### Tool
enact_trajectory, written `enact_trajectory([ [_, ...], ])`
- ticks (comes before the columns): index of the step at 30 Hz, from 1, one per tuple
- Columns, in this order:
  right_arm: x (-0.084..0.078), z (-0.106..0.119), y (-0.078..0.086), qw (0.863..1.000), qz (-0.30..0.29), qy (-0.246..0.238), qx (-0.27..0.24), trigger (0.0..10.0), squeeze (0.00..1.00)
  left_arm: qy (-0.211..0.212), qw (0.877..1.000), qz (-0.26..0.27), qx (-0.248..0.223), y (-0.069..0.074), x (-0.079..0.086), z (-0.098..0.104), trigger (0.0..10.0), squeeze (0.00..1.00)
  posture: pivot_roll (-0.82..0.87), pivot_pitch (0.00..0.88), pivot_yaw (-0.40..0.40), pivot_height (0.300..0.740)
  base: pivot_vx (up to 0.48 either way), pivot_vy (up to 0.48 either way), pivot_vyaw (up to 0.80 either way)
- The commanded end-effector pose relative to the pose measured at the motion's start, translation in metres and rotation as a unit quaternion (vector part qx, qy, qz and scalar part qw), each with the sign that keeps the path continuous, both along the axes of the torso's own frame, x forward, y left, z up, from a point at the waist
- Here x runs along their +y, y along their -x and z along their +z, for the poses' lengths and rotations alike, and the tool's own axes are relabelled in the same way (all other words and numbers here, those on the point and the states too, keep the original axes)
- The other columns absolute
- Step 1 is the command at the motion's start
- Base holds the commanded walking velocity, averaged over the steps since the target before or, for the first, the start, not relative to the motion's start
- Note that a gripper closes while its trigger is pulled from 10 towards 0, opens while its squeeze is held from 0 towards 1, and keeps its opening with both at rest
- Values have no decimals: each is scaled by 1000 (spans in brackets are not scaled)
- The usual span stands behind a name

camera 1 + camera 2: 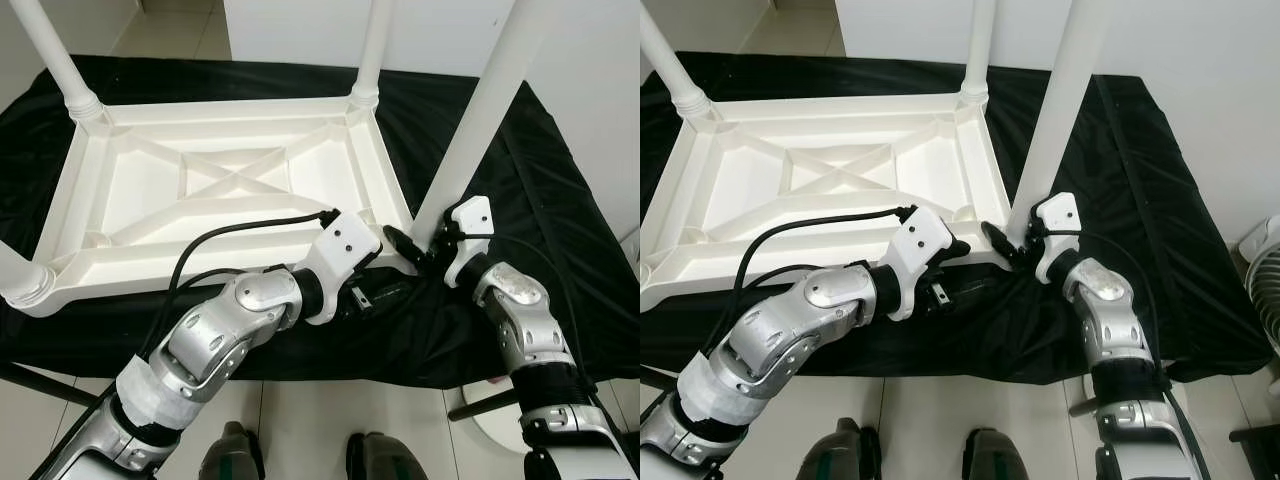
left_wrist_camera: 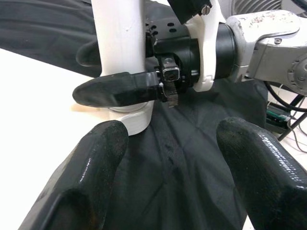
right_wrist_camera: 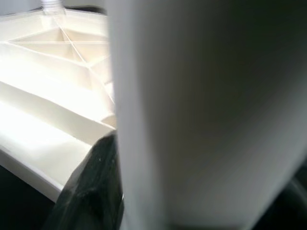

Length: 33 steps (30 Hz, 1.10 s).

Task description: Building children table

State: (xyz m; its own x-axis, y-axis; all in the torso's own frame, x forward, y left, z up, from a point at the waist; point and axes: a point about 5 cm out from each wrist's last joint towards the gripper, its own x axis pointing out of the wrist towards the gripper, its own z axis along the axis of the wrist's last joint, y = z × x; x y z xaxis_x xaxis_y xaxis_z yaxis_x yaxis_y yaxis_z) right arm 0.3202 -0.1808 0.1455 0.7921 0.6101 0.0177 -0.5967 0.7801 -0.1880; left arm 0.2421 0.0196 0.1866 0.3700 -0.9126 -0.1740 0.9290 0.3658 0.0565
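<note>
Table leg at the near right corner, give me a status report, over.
Right claw shut on the table leg at its base. Left claw open, beside the corner socket. Upturned tabletop on black cloth; three other legs fitted.

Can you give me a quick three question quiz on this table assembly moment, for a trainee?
1. True or false: the white tabletop lies upside down on the black cloth.
2. Which gripper is closed around the white leg at the tabletop's near right corner? A) left gripper B) right gripper
3. Fill in: the left gripper hovers with its fingers ____ just short of that corner.

Key
1. True. Its ribbed underside faces up, with legs rising from the corners.
2. B. The right gripper pinches the leg near its base.
3. Open. The left wrist view shows both fingertips apart, over the cloth.
</note>
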Motion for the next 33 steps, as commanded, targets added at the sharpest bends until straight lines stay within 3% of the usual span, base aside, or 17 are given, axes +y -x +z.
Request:
enact_trajectory([
  [1,6,-4,0,1000,23,-5,9,0,0,-4,1000,-20,2,-1,0,-1,10000,0,-34,61,22,740,0,0,0],
  [9,1,-11,4,1000,-25,0,4,0,0,-8,1000,-22,-8,-7,1,2,10000,0,-45,22,42,740,0,0,0],
  [10,0,-19,7,996,-90,4,17,10000,0,-6,1000,-22,-9,-9,0,0,10000,0,-56,3,44,740,0,0,0],
  [15,1,-24,10,992,-126,-1,23,10000,0,-5,1000,-21,-7,-11,-1,-2,10000,0,-60,0,45,740,0,0,0],
  [17,7,-33,17,977,-206,-35,44,10000,0,-4,1000,-15,-3,-15,-2,-6,10000,0,-78,0,42,740,0,0,0],
  [18,7,-33,17,977,-206,-35,44,10000,0,-4,1000,-15,-3,-15,-2,-6,10000,0,-78,0,42,740,0,0,0],
  [20,10,-40,26,953,-294,-44,52,10000,0,-2,1000,-6,-1,-18,-1,-9,10000,0,-83,0,42,740,0,0,0],
  [22,10,-40,26,953,-294,-44,52,10000,0,-2,1000,-6,-1,-18,-1,-9,10000,0,-83,0,42,740,0,0,0],
  [23,10,-42,29,942,-328,-46,55,10000,0,-2,1000,-4,-1,-19,-1,-10,10000,0,-85,0,43,740,0,0,0],
  [24,10,-42,29,942,-328,-46,55,10000,0,-2,1000,-4,-1,-19,-1,-10,10000,0,-85,0,43,740,0,0,0],
  [25,10,-44,32,929,-363,-39,56,10000,0,-2,1000,-2,0,-20,-1,-10,10000,0,-87,0,46,740,0,0,0],
  [26,10,-44,32,929,-363,-39,56,10000,0,-2,1000,-2,0,-20,-1,-10,10000,0,-87,0,46,740,0,0,0],
  [27,13,-44,36,915,-397,-43,55,10000,0,-3,1000,-2,1,-21,0,-12,10000,0,-88,0,52,740,0,0,0],
  [28,19,-43,38,911,-405,-52,53,10000,0,-5,1000,-2,2,-21,0,-14,10000,0,-90,0,55,740,0,0,0],
  [33,27,-41,39,913,-400,-64,52,10000,0,-6,1000,-3,3,-21,1,-15,10000,0,-92,0,57,740,0,0,0],
])
